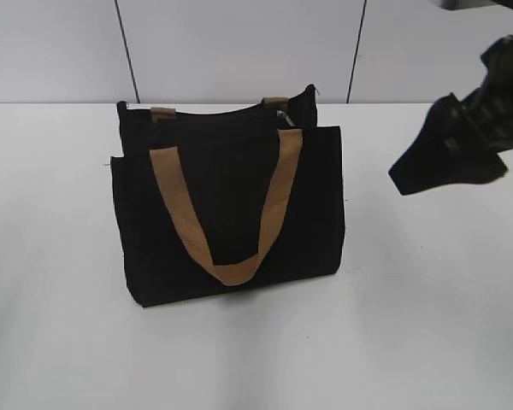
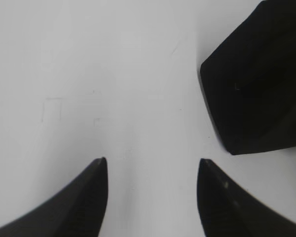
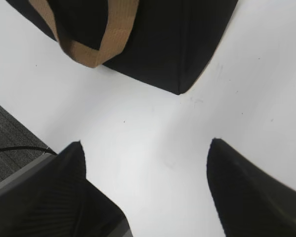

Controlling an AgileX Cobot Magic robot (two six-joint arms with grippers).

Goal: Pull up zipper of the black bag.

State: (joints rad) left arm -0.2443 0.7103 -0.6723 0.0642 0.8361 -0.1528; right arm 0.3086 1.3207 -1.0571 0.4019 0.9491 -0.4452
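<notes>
The black bag (image 1: 231, 201) stands upright on the white table (image 1: 427, 316), left of centre, with a tan strap (image 1: 231, 222) hanging down its front. The silver zipper pull (image 1: 283, 117) sits on the top edge near the bag's right end. My right gripper (image 1: 445, 158) hangs open and empty above the table, right of the bag and apart from it; its wrist view shows the bag's lower corner (image 3: 182, 54) beyond the fingers (image 3: 145, 143). My left gripper (image 2: 153, 160) is open and empty over bare table, with a bag corner (image 2: 256, 84) at its upper right. It is out of the exterior view.
A grey panelled wall (image 1: 239, 43) stands behind the table. The table's front edge and grey floor (image 3: 10, 133) show at the left of the right wrist view.
</notes>
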